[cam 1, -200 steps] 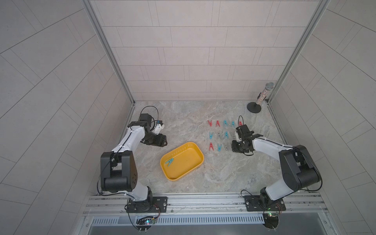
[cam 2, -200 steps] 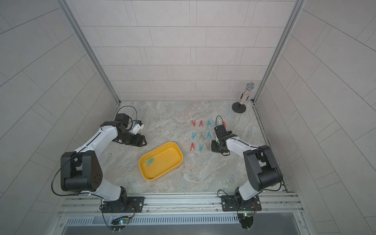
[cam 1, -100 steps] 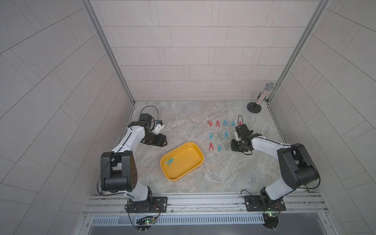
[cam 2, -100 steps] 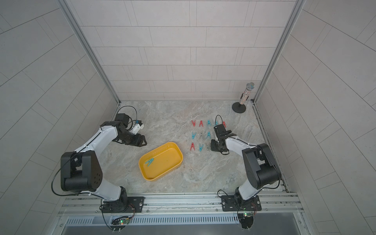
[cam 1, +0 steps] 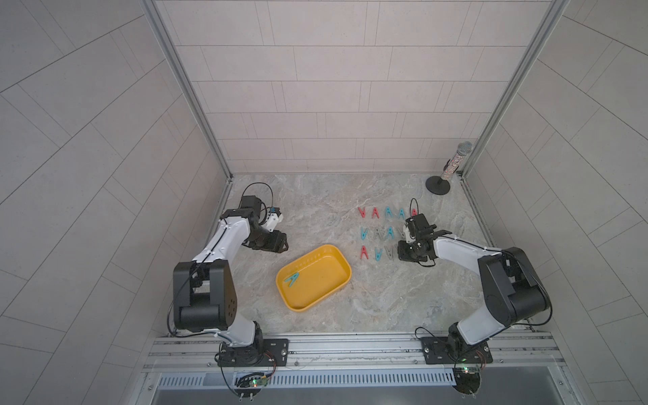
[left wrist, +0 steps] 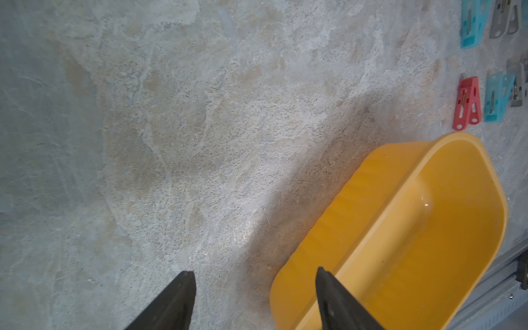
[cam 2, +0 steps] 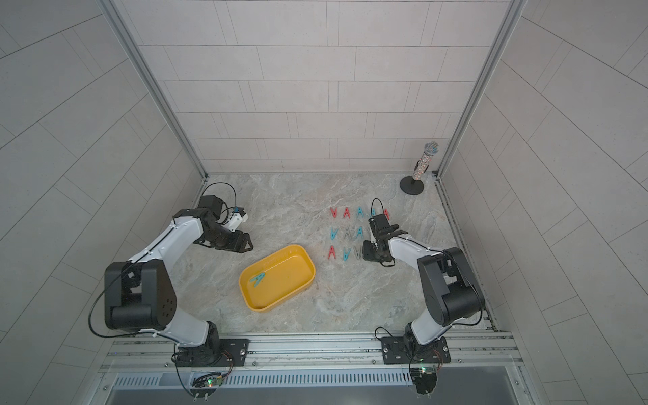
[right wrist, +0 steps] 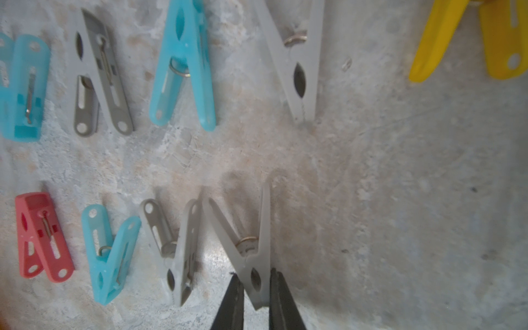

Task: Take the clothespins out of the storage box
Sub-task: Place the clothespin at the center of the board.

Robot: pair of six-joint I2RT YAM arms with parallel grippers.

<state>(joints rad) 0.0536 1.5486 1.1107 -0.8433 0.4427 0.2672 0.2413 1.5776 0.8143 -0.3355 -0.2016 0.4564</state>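
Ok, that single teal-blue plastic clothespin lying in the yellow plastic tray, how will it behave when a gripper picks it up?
The teal-blue plastic clothespin looks small and thin, so it is probably light and stiff. It lies flat on the smooth floor of the yellow plastic tray, so a nudge may send it sliding. Its flat A shape should not roll.

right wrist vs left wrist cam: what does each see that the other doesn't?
Only right wrist: right gripper shut on a grey clothespin, plus a yellow peg. Only left wrist: the open left gripper near the storage box. Both: the red peg, teal peg and marble table.
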